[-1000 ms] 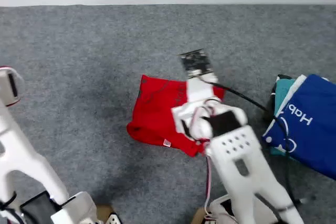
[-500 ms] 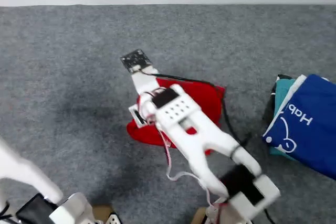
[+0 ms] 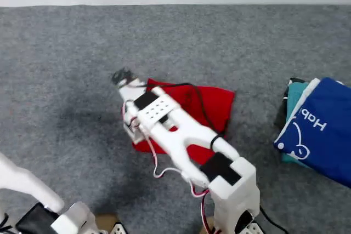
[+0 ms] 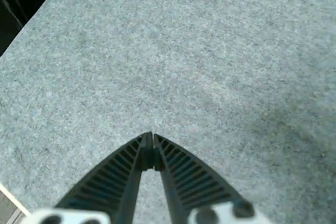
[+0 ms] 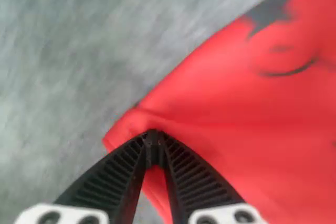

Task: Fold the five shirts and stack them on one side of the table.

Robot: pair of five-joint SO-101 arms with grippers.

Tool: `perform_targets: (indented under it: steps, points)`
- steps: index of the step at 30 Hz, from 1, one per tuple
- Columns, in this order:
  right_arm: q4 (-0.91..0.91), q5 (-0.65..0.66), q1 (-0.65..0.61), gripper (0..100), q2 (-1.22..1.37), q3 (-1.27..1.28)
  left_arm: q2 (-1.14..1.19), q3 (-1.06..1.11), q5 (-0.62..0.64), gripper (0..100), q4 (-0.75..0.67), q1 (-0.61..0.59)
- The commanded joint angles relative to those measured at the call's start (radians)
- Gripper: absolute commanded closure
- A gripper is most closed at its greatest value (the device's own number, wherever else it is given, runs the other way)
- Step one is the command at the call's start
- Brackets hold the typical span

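Grey felt-like cloth (image 3: 66, 53) covers the whole table. Near its middle lies the red shirt (image 3: 214, 102), partly folded and a little wrinkled, flat on the cloth. We see the right arm (image 3: 181, 132) stretched across this shirt from the near edge of the table. The right gripper (image 5: 152, 142) has its two jaws pressed together, with the tips right at the left edge of the red shirt, where a small fold rises. Whether any cloth is caught between them, we cannot tell. At the right side of the table sits a stack of folded shirts (image 3: 312, 141) — a blue shirt (image 3: 329, 119) on top and a teal shirt (image 3: 296, 89) under it. The left arm (image 3: 27, 184) stands at the near left corner, well apart from the red shirt. The left gripper (image 4: 153, 148) is closed too — tip against tip, and it hangs over bare grey cloth.
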Motion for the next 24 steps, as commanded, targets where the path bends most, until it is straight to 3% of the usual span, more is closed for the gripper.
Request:
perform_targets:
  steps: [1, 8, 14, 20, 24]
  points:
    - [0.094, -0.006, -0.073, 98.9, -0.016, -0.055, -0.034, 0.002, -0.003, 100, -0.017, -0.003]
    - [0.182, -0.005, -0.113, 98.9, -0.077, -0.126, -0.034, 0.042, -0.002, 100, -0.046, 0.002]
    - [0.17, 0.041, 0.03, 98.9, -0.104, -0.272, -0.041, 0.104, -0.005, 100, -0.078, -0.003]
    - [-0.016, 0.121, 0.205, 98.9, 0.005, -0.361, -0.041, 0.105, -0.005, 100, -0.078, -0.005]
    - [-0.102, 0.183, 0.239, 98.9, 0.12, -0.361, -0.041, 0.105, -0.005, 100, -0.077, -0.005]
